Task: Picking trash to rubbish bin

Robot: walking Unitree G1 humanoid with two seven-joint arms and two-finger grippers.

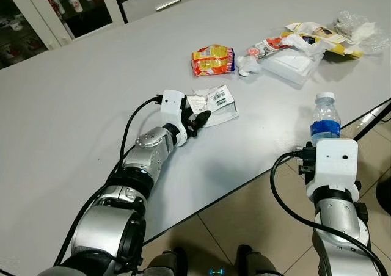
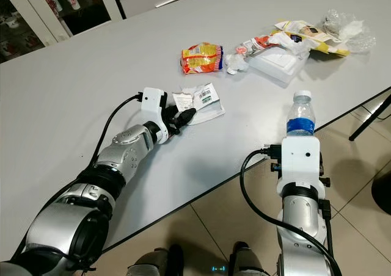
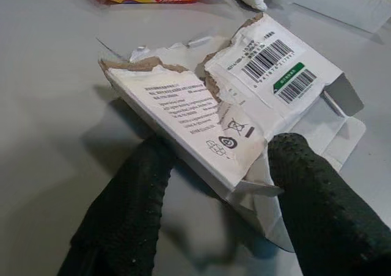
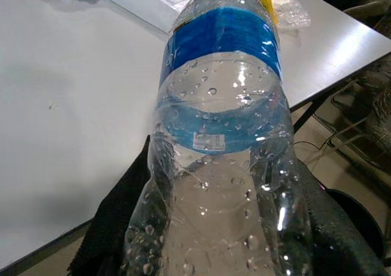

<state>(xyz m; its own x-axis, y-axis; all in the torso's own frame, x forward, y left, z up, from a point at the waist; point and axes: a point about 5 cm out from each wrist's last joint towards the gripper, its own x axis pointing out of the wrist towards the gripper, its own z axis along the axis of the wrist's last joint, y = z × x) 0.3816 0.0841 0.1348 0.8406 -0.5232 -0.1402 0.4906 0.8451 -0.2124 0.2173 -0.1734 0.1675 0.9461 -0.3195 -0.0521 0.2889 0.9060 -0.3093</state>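
Note:
A torn white cardboard carton (image 1: 217, 102) with barcodes lies on the grey table (image 1: 91, 80). My left gripper (image 1: 200, 119) rests at its near corner. In the left wrist view the gripper (image 3: 217, 151) stands open, with the carton's (image 3: 263, 74) ripped flap between the two black fingers (image 3: 128, 209). My right gripper (image 4: 223, 227) is shut on a clear water bottle (image 1: 324, 120) with a blue label and white cap. It holds the bottle tipped forward just off the table's front edge, above the tiled floor. The bottle (image 4: 223, 105) is dented where the fingers (image 4: 116, 221) press it.
Further back on the table lie an orange snack packet (image 1: 213, 60), crumpled tissue (image 1: 248, 64), a flat white box (image 1: 293, 65), yellow wrappers (image 1: 324, 38) and clear plastic (image 1: 357, 27). Glass-door cabinets (image 1: 36, 13) stand at the far left. A dark rubbish bin (image 1: 385, 196) is on the floor at right.

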